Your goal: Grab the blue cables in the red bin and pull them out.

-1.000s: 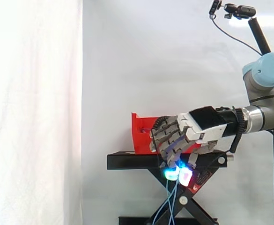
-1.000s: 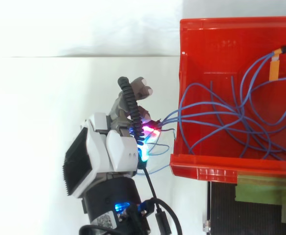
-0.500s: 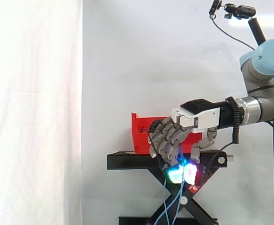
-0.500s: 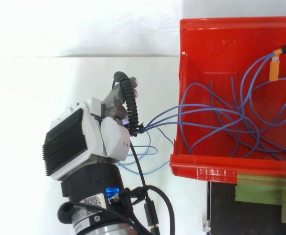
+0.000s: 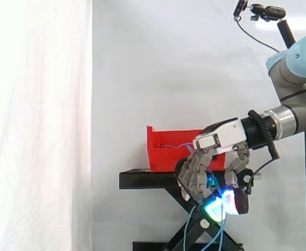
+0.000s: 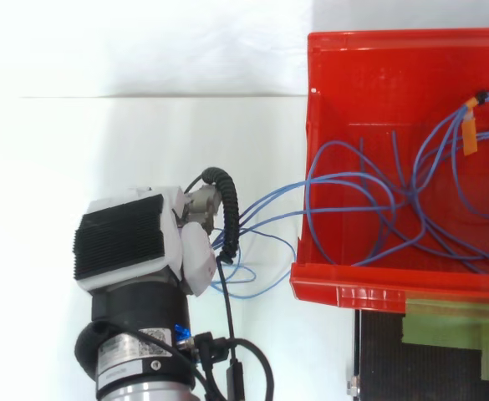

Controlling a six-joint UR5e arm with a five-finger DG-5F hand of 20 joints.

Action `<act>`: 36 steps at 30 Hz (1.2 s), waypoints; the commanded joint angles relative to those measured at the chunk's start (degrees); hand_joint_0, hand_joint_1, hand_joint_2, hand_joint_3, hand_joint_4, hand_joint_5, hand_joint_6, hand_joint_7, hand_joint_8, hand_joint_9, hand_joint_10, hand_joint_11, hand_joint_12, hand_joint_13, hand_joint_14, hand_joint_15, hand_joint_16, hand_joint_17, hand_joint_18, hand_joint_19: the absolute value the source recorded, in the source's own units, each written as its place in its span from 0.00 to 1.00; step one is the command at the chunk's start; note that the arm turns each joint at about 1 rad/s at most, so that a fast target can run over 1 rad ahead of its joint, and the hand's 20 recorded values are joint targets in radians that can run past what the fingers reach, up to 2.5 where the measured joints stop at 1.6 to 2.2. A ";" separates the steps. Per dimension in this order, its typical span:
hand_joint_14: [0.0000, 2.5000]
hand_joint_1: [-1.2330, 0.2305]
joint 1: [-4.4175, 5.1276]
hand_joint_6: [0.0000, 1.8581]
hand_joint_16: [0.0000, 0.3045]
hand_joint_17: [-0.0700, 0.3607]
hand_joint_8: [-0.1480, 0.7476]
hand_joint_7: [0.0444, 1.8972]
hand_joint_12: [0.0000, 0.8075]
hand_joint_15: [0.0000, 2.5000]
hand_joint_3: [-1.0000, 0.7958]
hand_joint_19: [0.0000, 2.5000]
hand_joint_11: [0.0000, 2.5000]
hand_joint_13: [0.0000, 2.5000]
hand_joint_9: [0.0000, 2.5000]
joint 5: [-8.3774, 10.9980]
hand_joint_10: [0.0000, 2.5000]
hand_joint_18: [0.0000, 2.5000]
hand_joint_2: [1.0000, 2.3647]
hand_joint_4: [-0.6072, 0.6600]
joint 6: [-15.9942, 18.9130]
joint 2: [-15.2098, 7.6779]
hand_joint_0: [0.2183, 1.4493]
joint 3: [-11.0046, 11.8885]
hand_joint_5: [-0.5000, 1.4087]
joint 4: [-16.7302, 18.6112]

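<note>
your hand [image 5: 219,141] is clenched on the cables [image 6: 409,203]. in the side view its fingers [image 5: 196,175] curl down against the thumb, with pads glowing green and cyan at the bottom. blue strands run through the fist and hang out below it toward 6 o'clock. the hand sits at about 4 o'clock from the bin [image 5: 160,155], in front of the black stand [image 5: 142,180], and its fingertips are lower than the stand's top. the arm comes in from 3 o'clock, sloping down to the wrist.

from above, the hand [image 6: 127,244] is outside the bin, at about 8 o'clock from its middle and apart from its wall [image 6: 353,293]. a few strands stretch from the hand toward 2 o'clock and cross the bin's 9 o'clock edge. one slack loop sags between the hand and the bin's 7 o'clock corner. most of the cable lies in loose, crossing loops on the bin floor. an orange tag [image 6: 470,139] sits on a strand near the bin's 2 o'clock side. a white curtain [image 5: 37,130] hangs left of the stand in the side view.
</note>
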 commanded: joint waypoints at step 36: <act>0.01 0.25 12.31 0.40 0.13 0.37 0.41 0.31 0.40 0.22 0.00 0.16 0.48 0.29 0.39 21.17 0.01 0.21 0.00 0.47 64.87 -0.07 0.54 0.03 0.67 -1.26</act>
